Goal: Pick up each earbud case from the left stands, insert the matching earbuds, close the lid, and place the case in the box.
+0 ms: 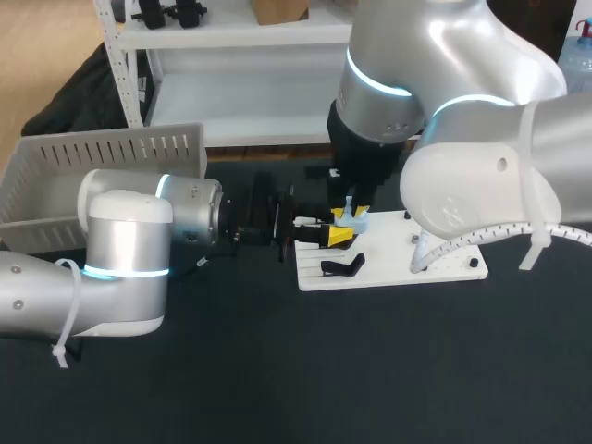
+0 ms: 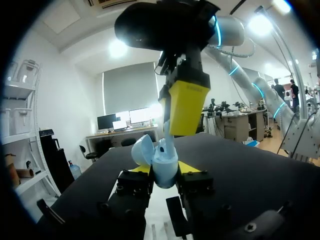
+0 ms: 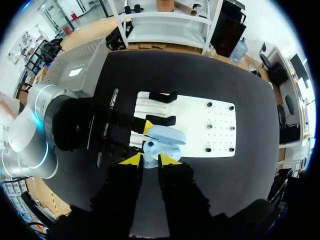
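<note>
Earbud case (image 2: 164,172), lid open, clamped in left gripper (image 2: 167,169); right gripper (image 3: 150,160) pinches earbud (image 2: 168,145) above it.

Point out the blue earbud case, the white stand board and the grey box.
blue earbud case (image 2: 165,172): left wrist view, on its body.
white stand board (image 1: 388,264): head view, on its bare surface.
grey box (image 1: 111,148): head view, on its slotted wall.

The case (image 2: 164,170) is pale blue, the board (image 1: 398,268) white.

Pale blue earbud case (image 2: 164,172) — lid open, earbud (image 2: 169,145) poking in — gripped by left tool (image 2: 166,175).
</note>
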Robot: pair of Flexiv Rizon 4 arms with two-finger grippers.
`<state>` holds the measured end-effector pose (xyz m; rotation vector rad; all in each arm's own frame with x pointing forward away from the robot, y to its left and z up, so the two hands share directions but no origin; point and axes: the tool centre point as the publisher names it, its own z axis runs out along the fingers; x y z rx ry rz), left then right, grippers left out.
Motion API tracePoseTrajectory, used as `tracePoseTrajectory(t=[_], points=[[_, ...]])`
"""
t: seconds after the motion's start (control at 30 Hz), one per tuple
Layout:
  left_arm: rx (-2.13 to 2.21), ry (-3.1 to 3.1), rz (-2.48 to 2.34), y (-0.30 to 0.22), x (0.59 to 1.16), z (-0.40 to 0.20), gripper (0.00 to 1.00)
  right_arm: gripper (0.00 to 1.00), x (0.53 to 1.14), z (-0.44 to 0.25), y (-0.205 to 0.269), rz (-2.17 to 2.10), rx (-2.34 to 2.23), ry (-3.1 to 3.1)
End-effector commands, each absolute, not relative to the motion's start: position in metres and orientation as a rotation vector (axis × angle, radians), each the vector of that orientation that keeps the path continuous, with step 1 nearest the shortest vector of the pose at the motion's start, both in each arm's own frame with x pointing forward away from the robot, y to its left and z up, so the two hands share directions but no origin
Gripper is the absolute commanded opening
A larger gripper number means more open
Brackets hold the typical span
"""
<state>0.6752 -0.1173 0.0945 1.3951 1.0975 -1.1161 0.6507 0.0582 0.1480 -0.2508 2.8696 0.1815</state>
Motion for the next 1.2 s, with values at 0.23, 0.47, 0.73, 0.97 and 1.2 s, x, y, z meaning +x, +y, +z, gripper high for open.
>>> tracePoseTrajectory(t=[0.23, 0.47, 0.73, 0.97, 1.2], points=[[1.391, 1.099, -1.111, -0.1179, 0.6739, 0.0942, 0.0, 0.0, 0.6531, 0.1457, 0.0596, 0.172, -0.249, 2.874], [1.391, 1.099, -1.111, -0.1179, 0.6739, 0.0942, 0.0, 0.0, 0.6548, 0.1451, 0.0596, 0.174, -0.245, 2.873], [1.391, 1.099, -1.111, -0.1179, 0.6739, 0.0942, 0.0, 0.0, 0.6561, 0.1451, 0.0598, 0.177, -0.244, 2.87], [1.391, 1.099, -1.111, -0.1179, 0.6739, 0.0942, 0.0, 0.0, 0.6582, 0.1444, 0.0608, 0.18, -0.246, 2.869], [1.391, 1.099, -1.111, -0.1179, 0.6739, 0.0942, 0.0, 0.0, 0.6597, 0.143, 0.0612, 0.177, -0.249, 2.873]])
